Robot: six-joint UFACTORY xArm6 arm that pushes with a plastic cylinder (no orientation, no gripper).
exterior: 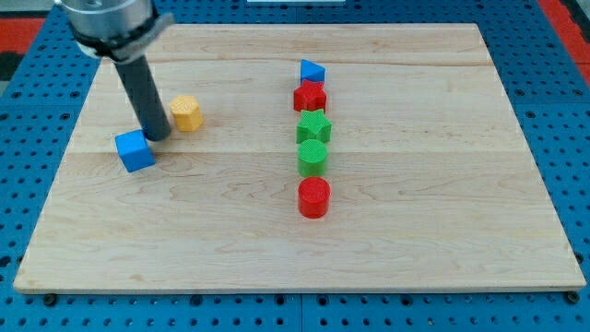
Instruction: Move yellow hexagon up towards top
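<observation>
Nearest, the blue cube (pixel 135 150) sits touching my tip (pixel 159 136); the end effector is a bare rod, nothing to spread or pinch. Just beyond, to the view's right, the yellow hexagon (pixel 186 112) looks light, rigid, likely to spin on the smooth tabletop (pixel 442 240). Push its bottom face squarely, centred.

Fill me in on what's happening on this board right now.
A single robot arm is pushing blocks around a wooden board with a dark rod. My tip sits between the blue cube and the yellow hexagon, just left of and slightly below the hexagon. The hexagon lies in the board's upper left part, not yet at the top edge. A column of blocks stands apart mid-board: blue triangle, red star, green star, green cylinder, red cylinder.
</observation>
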